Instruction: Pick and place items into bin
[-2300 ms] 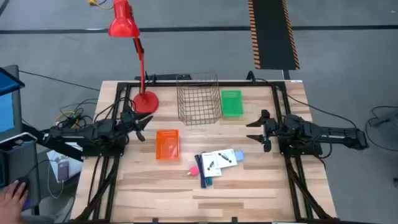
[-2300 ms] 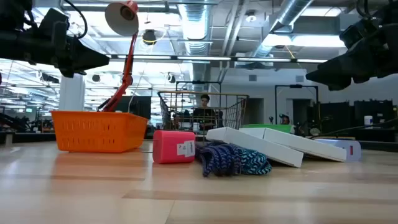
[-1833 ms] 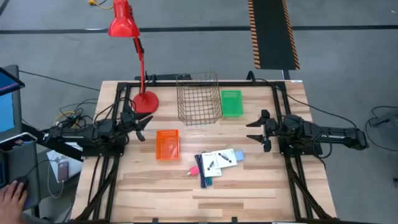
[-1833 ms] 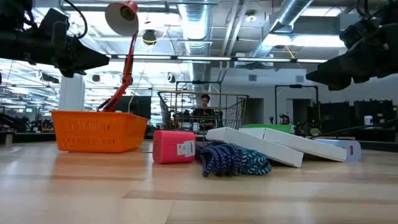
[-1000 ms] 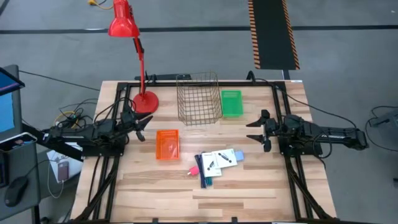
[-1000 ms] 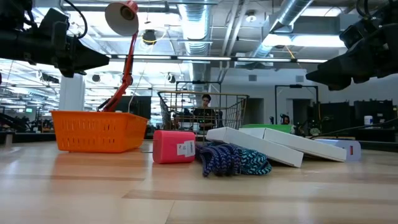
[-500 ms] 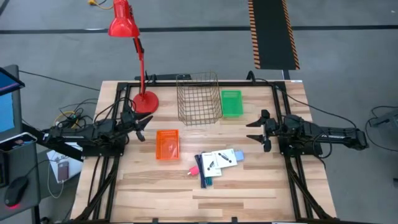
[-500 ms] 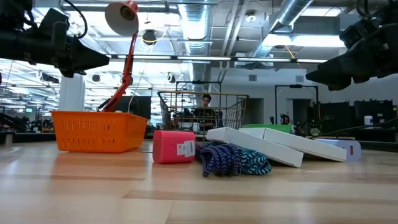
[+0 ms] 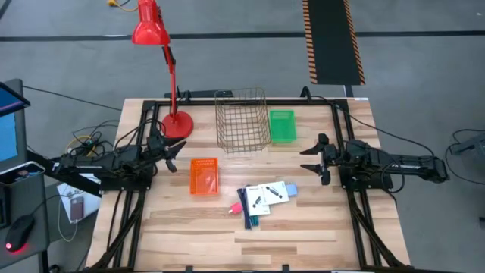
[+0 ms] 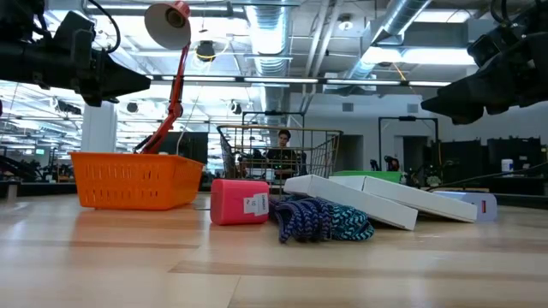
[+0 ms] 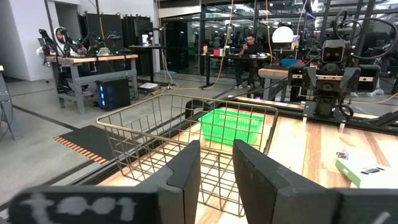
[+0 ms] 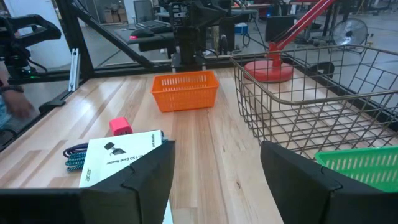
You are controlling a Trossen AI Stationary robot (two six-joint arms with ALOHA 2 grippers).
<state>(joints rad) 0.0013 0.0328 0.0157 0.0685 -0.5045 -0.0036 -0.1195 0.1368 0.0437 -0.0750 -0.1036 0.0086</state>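
The items lie in a heap near the table's middle front. There are two flat white boxes with black marks (image 9: 265, 196), a pink piece (image 9: 236, 207), a blue-teal braided cord (image 9: 251, 218) and a light-blue piece (image 9: 292, 191). In the low view the white boxes (image 10: 368, 198) lean on the cord (image 10: 321, 220), with the pink piece (image 10: 240, 202) beside it. My left gripper (image 9: 171, 156) hovers open left of the orange bin (image 9: 203, 175). My right gripper (image 9: 311, 159) hovers open to the right of the heap. In the wrist views the left gripper (image 11: 216, 149) and the right gripper (image 12: 217, 149) hold nothing.
A wire basket (image 9: 241, 119) and a green bin (image 9: 282, 126) stand at the far side. A red desk lamp (image 9: 176, 121) has its base at the far left. Black frame rails run along the table's left, right and far edges. Bare wood lies in front of the heap.
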